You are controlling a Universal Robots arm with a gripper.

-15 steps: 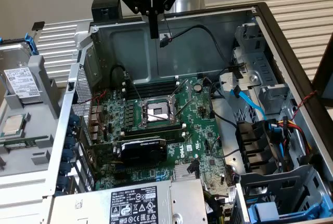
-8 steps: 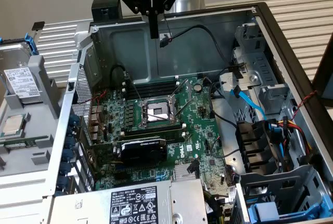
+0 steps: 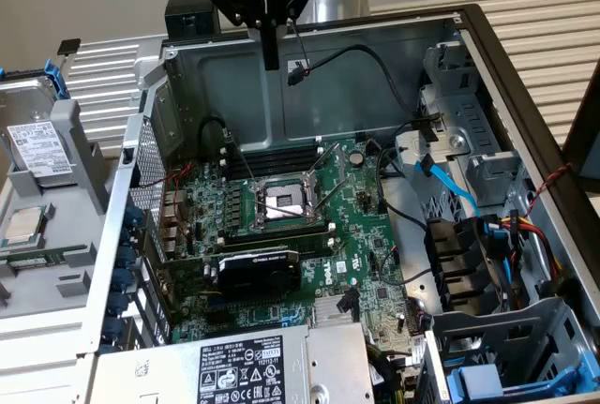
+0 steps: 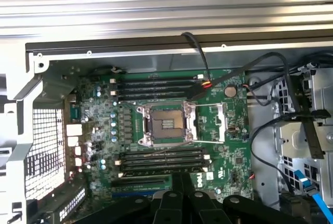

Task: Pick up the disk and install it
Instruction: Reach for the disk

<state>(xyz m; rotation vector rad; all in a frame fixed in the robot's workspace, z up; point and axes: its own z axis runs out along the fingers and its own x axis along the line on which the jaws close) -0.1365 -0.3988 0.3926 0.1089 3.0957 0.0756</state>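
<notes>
Gripper (image 3: 271,59) hangs high over the open computer case (image 3: 234,95), above the motherboard (image 3: 309,221) near the back wall. Fingers (image 3: 270,38) pressed together, gripping nothing. Disk (image 3: 36,149) sits outside the case at the exterior view's left, white label showing, blue carrier frame (image 3: 53,81) at its far end, well apart from the gripper. Processor chip (image 3: 22,226) lies just beside the disk

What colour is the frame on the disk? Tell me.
Blue frame; the exterior view shows it best.
</notes>
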